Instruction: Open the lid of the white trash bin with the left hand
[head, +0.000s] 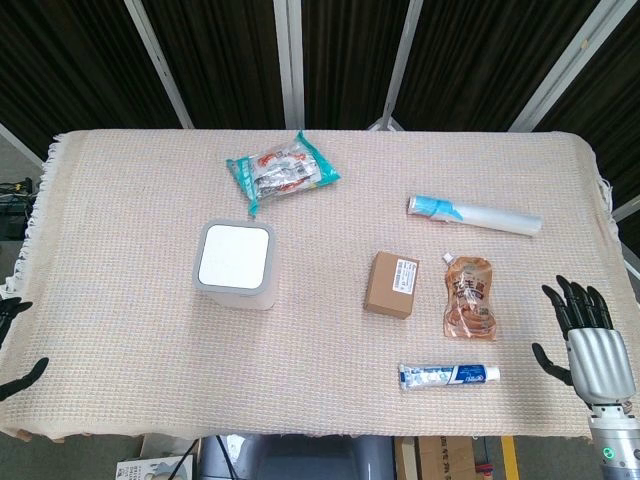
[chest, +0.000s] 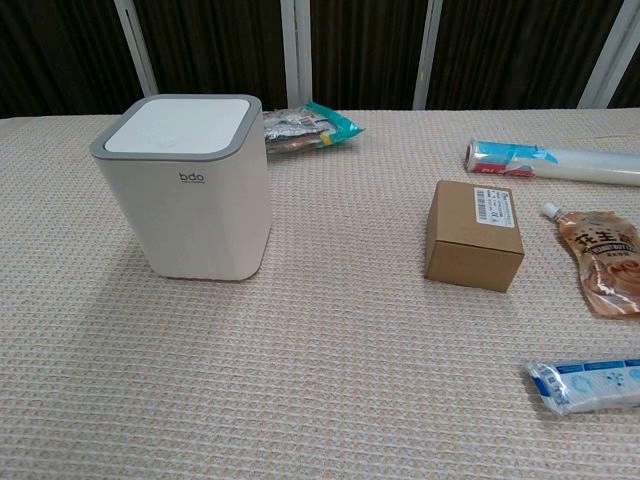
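Your left hand (head: 14, 345) shows only as dark fingertips at the left edge of the head view, at about 8 o'clock on the cloth-covered desk (head: 120, 230). Too little of it is visible to tell whether it is released or clenched; nothing appears to be in it. The chest view does not show it at all.

The white plastic trash bin with the grey-rimmed square lid (head: 235, 263) stands upright on the left half of the desk, well apart from that hand, toward roughly 2 o'clock from it. Your left hand is clearly the nearer one. Your right hand (head: 590, 335) sits far across at the desk's 4 o'clock edge, fingers spread and holding nothing.

The bin's long axis runs vertically, so the lid (chest: 180, 125) faces straight up. It looks flat and closed inside its grey rim. The bin's logo face points toward you in the chest view, squared up or nearly so. No handle or hinge line is visible, so I cannot tell which edge lifts or whether it is a press-to-open top.

The green-edged snack packet (head: 282, 172) lies just behind the bin at 12 o'clock, apart from it. The brown cardboard box (head: 391, 284) sits off at 3 o'clock. Neither seems to block a reach coming in from the left.
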